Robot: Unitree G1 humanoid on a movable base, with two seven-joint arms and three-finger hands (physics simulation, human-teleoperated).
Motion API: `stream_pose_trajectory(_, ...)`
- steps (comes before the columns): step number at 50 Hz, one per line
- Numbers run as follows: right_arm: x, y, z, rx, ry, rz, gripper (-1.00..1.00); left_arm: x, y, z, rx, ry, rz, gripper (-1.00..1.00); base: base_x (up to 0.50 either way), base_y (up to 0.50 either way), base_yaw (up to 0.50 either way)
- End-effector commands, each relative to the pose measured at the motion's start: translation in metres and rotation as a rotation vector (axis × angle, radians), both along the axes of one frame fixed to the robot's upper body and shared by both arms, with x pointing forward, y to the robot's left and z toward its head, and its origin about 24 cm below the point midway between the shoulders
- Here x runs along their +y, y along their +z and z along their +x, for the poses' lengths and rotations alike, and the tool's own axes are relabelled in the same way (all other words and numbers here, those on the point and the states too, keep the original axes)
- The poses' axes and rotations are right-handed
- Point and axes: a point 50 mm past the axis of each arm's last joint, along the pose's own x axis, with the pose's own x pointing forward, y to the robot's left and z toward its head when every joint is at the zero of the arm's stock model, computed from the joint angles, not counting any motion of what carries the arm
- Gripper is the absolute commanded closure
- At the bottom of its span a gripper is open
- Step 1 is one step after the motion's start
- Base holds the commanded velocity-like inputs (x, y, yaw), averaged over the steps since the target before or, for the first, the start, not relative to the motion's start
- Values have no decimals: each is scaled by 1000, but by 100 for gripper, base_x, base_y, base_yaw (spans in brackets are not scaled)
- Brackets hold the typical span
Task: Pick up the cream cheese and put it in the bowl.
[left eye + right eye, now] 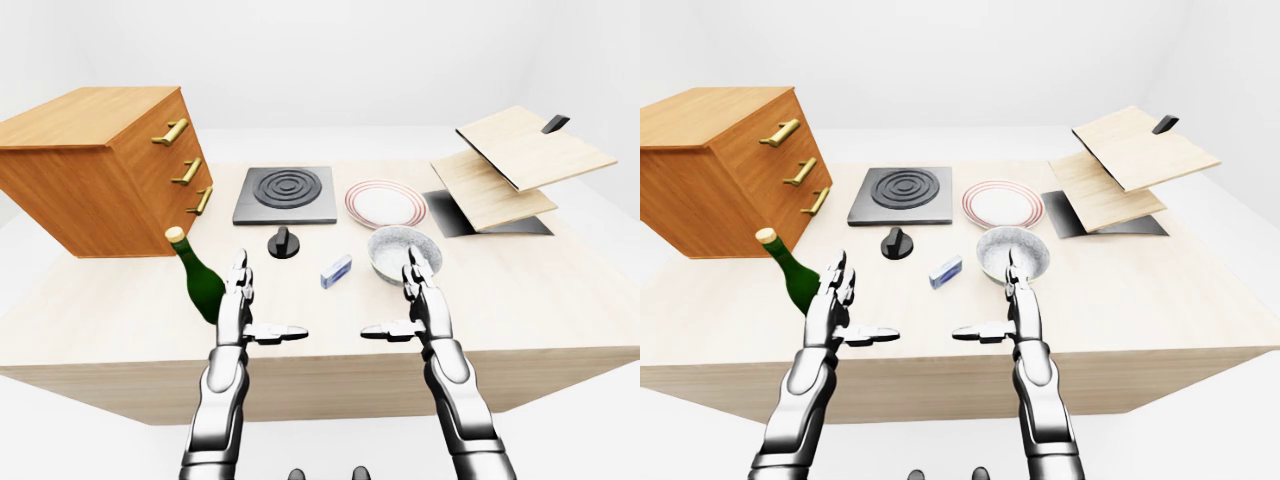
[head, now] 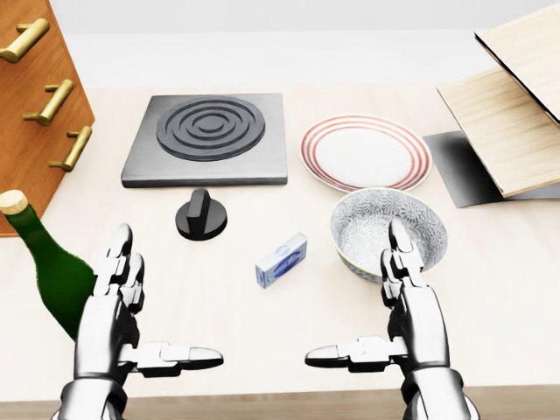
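The cream cheese (image 2: 282, 260) is a small blue-and-white box lying flat on the light wooden table (image 2: 499, 289), just left of the patterned grey bowl (image 2: 367, 229). The bowl stands empty below a red-rimmed plate (image 2: 366, 152). My left hand (image 2: 131, 302) hovers open at the lower left, well apart from the box. At the lower right my right hand (image 2: 385, 302) is open too, its fingers reaching up over the bowl's near rim. Neither hand holds anything.
A green bottle (image 2: 48, 267) stands right beside my left hand. A black knob (image 2: 200, 215) and a dark stove plate (image 2: 210, 137) lie above the box. A wooden drawer cabinet (image 1: 95, 165) stands at left, tilted wooden boards (image 1: 520, 160) at right.
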Motion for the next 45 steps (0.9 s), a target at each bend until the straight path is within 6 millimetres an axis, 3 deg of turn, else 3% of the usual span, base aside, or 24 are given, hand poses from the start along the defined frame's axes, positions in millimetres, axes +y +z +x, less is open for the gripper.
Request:
stream_pose_trajectory(1,-1,-6,3,24,25,-3,-100,11,-3,3,-10,24,17,-100,0,0,0)
stream_pose_trajectory(15,-2,-6,3,32,27,7,-100,11,-3,1,-10,24,32,-100,0,0,0)
stream_pose_trajectory(27,-4,-5,3,27,21,21,-100,11,-3,1,-11,23,31,-100,-11,-49,0)
stream_pose_trajectory(37,-2,-3,1,12,36,18,-100,11,-4,1,-11,23,32,-100,0,0,0)
stream_pose_trajectory(45,-4,-2,1,15,24,18,-100,10,-3,0,-12,20,33,-100,49,0,0)
